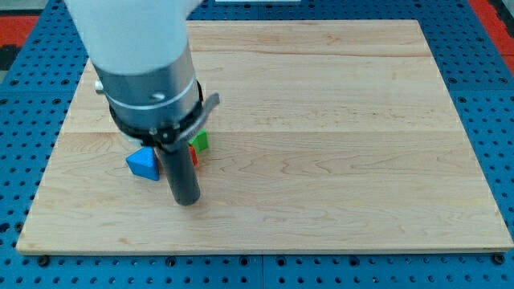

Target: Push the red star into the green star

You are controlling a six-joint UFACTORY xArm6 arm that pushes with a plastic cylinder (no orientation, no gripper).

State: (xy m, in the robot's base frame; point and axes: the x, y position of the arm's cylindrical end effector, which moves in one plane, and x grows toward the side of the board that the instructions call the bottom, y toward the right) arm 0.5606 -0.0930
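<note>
My tip (187, 201) rests on the wooden board at the view's lower left. The rod rises from it and hides most of the blocks behind it. A small part of the red star (193, 156) shows just right of the rod, above the tip. A part of the green star (201, 141) shows right above the red star, and the two seem to touch. The arm's grey body covers the rest of the green star.
A blue triangle block (144, 164) lies just left of the rod. The wooden board (321, 144) sits on a blue perforated table (490, 96). The board's bottom edge is close below my tip.
</note>
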